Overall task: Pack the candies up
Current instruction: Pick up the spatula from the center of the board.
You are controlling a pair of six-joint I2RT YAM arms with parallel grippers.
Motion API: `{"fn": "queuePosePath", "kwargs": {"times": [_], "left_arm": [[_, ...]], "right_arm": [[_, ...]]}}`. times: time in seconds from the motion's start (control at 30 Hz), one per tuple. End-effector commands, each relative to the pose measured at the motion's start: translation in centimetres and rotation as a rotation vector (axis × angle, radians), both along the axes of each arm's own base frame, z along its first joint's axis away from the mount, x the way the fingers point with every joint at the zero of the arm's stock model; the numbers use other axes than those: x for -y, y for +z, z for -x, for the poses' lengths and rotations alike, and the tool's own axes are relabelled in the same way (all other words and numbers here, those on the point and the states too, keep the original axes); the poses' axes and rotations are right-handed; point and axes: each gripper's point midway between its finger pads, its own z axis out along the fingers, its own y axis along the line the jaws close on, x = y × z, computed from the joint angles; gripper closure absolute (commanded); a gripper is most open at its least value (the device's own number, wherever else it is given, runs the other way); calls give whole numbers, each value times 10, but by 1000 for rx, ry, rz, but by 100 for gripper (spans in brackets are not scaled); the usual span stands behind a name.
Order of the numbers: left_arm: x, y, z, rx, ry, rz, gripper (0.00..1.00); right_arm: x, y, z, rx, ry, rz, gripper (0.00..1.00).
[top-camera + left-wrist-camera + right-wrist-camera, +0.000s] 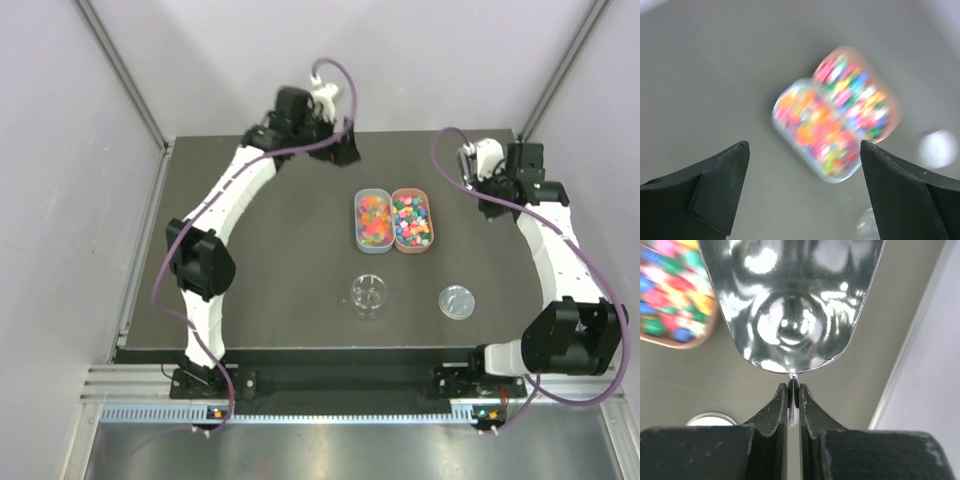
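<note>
The candies fill two small trays side by side mid-table: translucent ones in a bluish tray (373, 220), chunky opaque ones in a pink tray (412, 220). My left gripper (343, 150) hangs open and empty above the table behind the trays. In the blurred left wrist view it (803, 145) frames the candies (815, 132). My right gripper (492, 196), right of the pink tray, is shut on the thin handle of a shiny scoop (790, 305). Its jaws (793, 387) pinch the handle, and the scoop bowl looks empty. Candies (670, 305) show at the upper left of that view.
An empty clear cup (368, 295) stands in front of the trays. Its round lid (458, 300) lies flat to the right, and also shows in the wrist views (938, 148) (710, 419). Grey walls enclose the table at the left, back and right.
</note>
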Motion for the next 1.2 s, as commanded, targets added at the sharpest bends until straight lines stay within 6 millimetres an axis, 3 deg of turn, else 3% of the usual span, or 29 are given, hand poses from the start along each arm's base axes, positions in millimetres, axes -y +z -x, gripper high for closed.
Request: {"fn": "queuePosePath", "kwargs": {"times": [0.0, 0.13, 0.23, 0.4, 0.5, 0.73, 0.93, 1.17], "left_arm": [[-2, 65, 8, -132, -47, 293, 6], [-4, 86, 15, -158, -118, 397, 15], [8, 99, 27, -176, -208, 479, 21], [21, 99, 34, -199, -283, 510, 28], [26, 84, 39, -217, -288, 469, 30], [38, 48, 53, -272, -284, 378, 45], [50, 42, 63, -264, -307, 344, 46], [54, 12, 59, -299, -255, 286, 46]], "right_arm": [[-40, 32, -4, 65, 178, -56, 100], [-78, 34, 2, 56, 346, -90, 100], [-102, 37, 9, 27, 445, -114, 100], [-139, 35, 16, -5, 554, -119, 100], [-152, 33, 16, -10, 583, -104, 100], [-166, 28, 14, -19, 619, -72, 100], [-175, 27, 15, -14, 643, -53, 100], [-187, 30, 11, 2, 667, -49, 100]]}}
